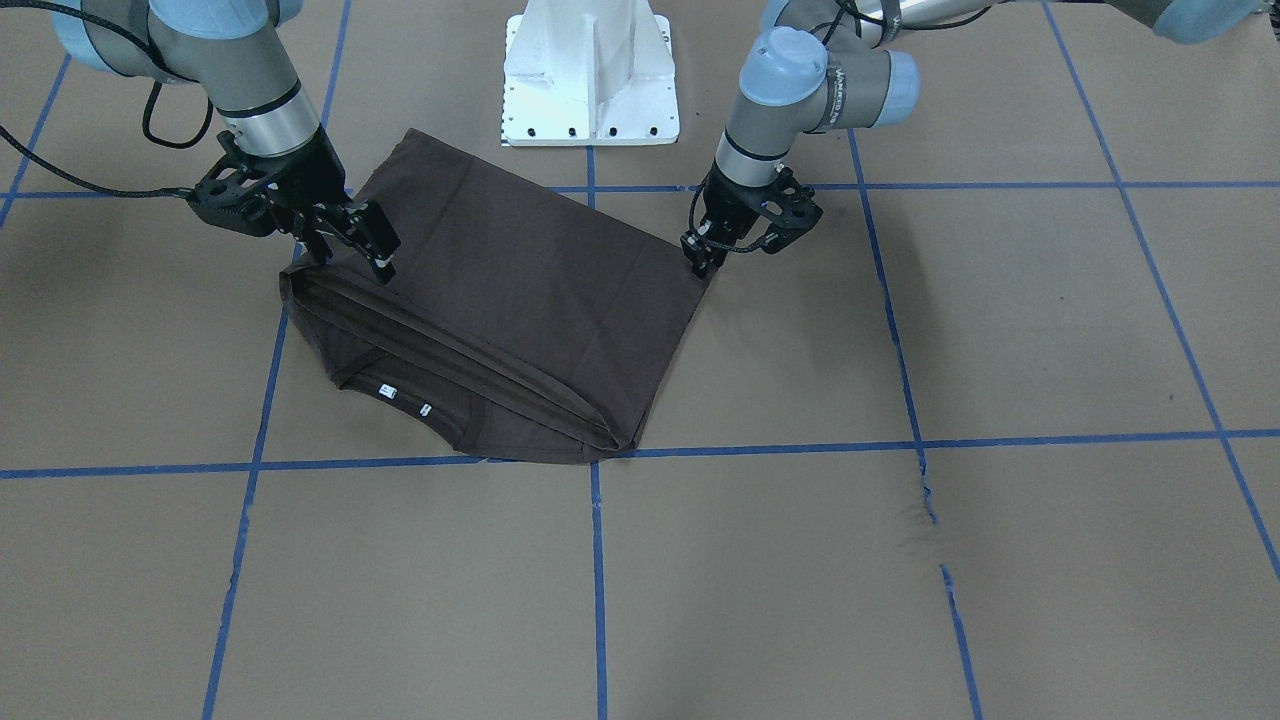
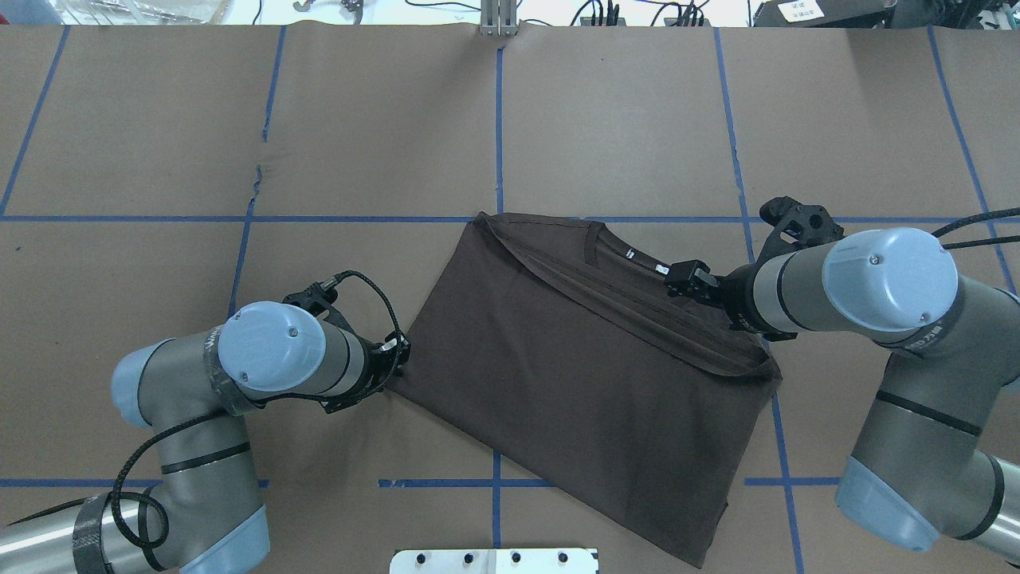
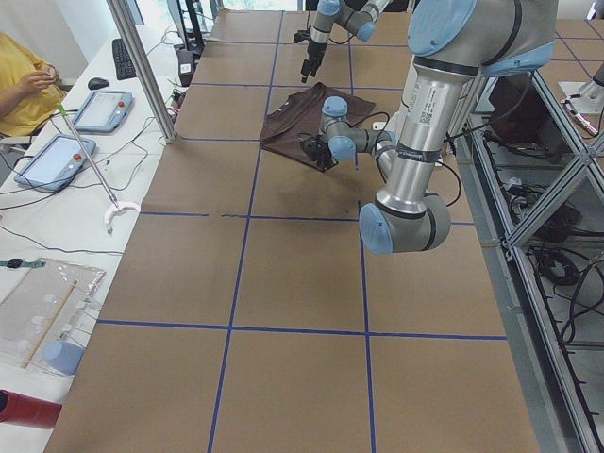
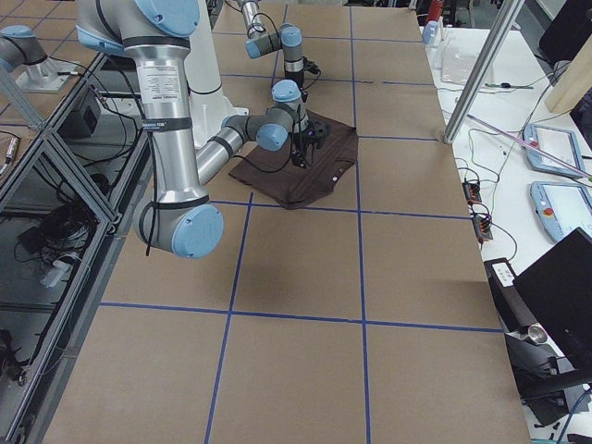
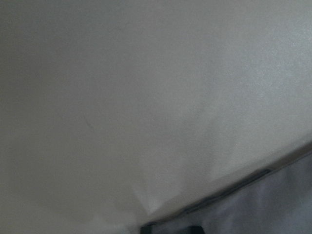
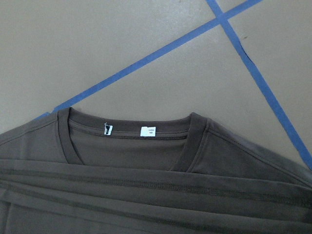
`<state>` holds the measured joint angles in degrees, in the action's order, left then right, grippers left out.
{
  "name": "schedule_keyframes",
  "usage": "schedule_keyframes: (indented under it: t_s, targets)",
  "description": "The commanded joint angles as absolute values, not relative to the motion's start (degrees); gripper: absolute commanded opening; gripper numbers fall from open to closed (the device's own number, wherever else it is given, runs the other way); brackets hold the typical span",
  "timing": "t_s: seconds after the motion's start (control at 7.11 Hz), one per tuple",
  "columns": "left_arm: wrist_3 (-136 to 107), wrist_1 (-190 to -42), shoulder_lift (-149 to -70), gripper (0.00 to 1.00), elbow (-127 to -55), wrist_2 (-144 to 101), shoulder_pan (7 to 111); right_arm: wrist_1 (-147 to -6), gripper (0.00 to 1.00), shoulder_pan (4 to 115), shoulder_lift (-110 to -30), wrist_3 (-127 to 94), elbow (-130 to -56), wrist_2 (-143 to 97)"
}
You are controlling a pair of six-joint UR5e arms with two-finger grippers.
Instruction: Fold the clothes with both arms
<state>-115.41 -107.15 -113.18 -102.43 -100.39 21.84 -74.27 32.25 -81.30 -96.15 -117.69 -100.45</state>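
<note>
Standing nearest: the white base pedestal, at the robot's edge of the table, whose brown paper is crossed by blue tape lines.
T-shirt: dark brown, lying flat just beyond the pedestal, between the two arms and askew to the tape grid. Its near corner comes close to the pedestal's right side, and its far-left corner touches a tape line.
Fold: the cloth is doubled over itself, and stitched hem edges run in bands across it just short of the neck.
Left arm: reaches in from the left and is bent low over the table.
Left gripper: its tips are at the shirt's left corner, down at the cloth's edge. The fingers stand part open, but whether they pinch the cloth cannot be told (its wrist view is a blur of pale paper and grey cloth).
Right arm: comes in from the right, over the shirt's right edge.
Right gripper: raised a little above the folded bands on the right, with its fingers spread and nothing between them.
Collar: a ribbed crew neck on the shirt's far-right side, lying open toward the far edge.
Tags: white, inside the collar.
</note>
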Motion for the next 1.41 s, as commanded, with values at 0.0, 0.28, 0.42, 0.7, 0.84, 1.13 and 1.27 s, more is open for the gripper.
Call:
schedule_keyframes:
  t_s: [0.0,0.28,0.42,0.7,0.84,1.13,1.27]
  targets:
    - [-115.4,-104.26,-114.25,0.41,-102.74,-100.37,21.8,-74.27,1.0,32.34,-81.3,-96.15,-117.77,-100.46]
    - [-115.31,-104.24,-114.17,0.35,-102.48,-100.28,21.8,-74.27,1.0,32.34,-81.21,-96.15,-117.77,-100.46]
    - [-115.31,-104.24,-114.17,0.35,-102.39,-100.28,21.8,-74.35,1.0,32.43,-81.3,-96.15,-117.77,-100.46]
    - [-115.31,-104.24,-114.17,0.35,-102.39,-100.28,21.8,-74.36,1.0,32.61,-81.3,-96.15,-117.77,-100.63]
    - [-115.31,-104.15,-114.17,0.36,-102.39,-100.37,21.8,-74.36,1.0,32.61,-81.3,-96.24,-117.77,-100.63]
    - [-115.31,-104.15,-113.91,0.4,-102.39,-100.37,21.8,-74.36,1.0,32.61,-81.3,-96.24,-117.77,-100.72]
    - [-115.31,-104.15,-113.91,0.41,-102.31,-100.28,21.8,-74.36,1.0,32.52,-81.21,-96.24,-117.77,-100.72]
